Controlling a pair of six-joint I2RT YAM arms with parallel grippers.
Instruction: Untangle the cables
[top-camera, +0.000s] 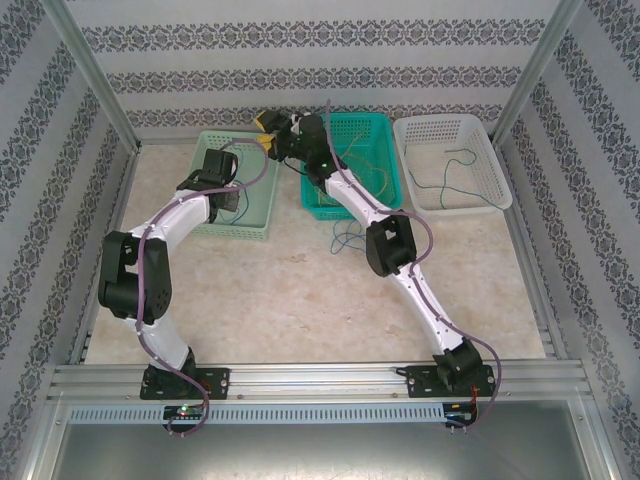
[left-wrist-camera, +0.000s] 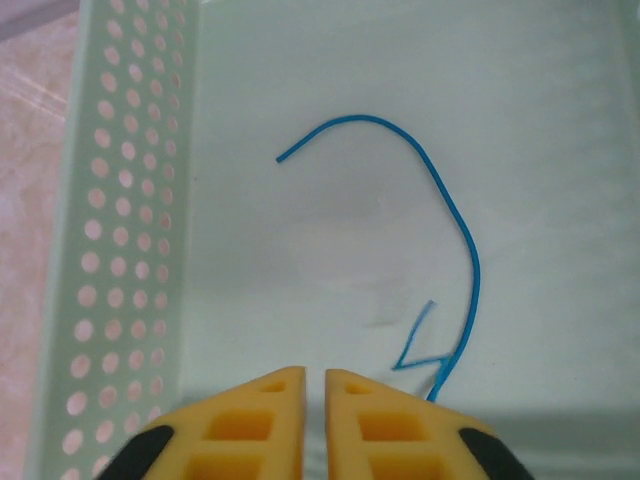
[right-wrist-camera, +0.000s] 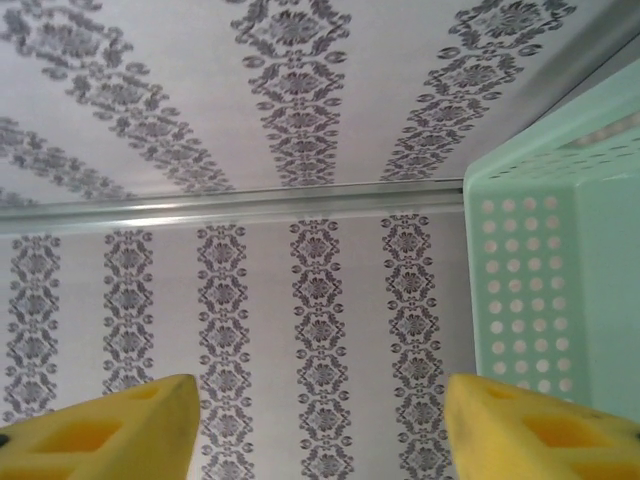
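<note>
A thin blue cable (left-wrist-camera: 455, 210) lies curved on the floor of the pale green basket (left-wrist-camera: 110, 250), loose. Just above that floor hangs my left gripper (left-wrist-camera: 314, 372), its yellow fingers a narrow gap apart with nothing between them; the cable's near end runs beside its right finger. A tangle of thin cables (top-camera: 365, 165) sits in the teal basket (top-camera: 365, 120), and one loop (top-camera: 347, 238) hangs over its front edge onto the table. My right gripper (top-camera: 268, 125) is raised between the two baskets, open wide and empty, facing the left wall.
A white basket (top-camera: 440, 125) at the back right holds one dark cable (top-camera: 460, 175). The pale green basket's corner (right-wrist-camera: 540, 280) is close to my right gripper. Patterned walls and metal posts enclose the table; the right arm stretches across the teal basket.
</note>
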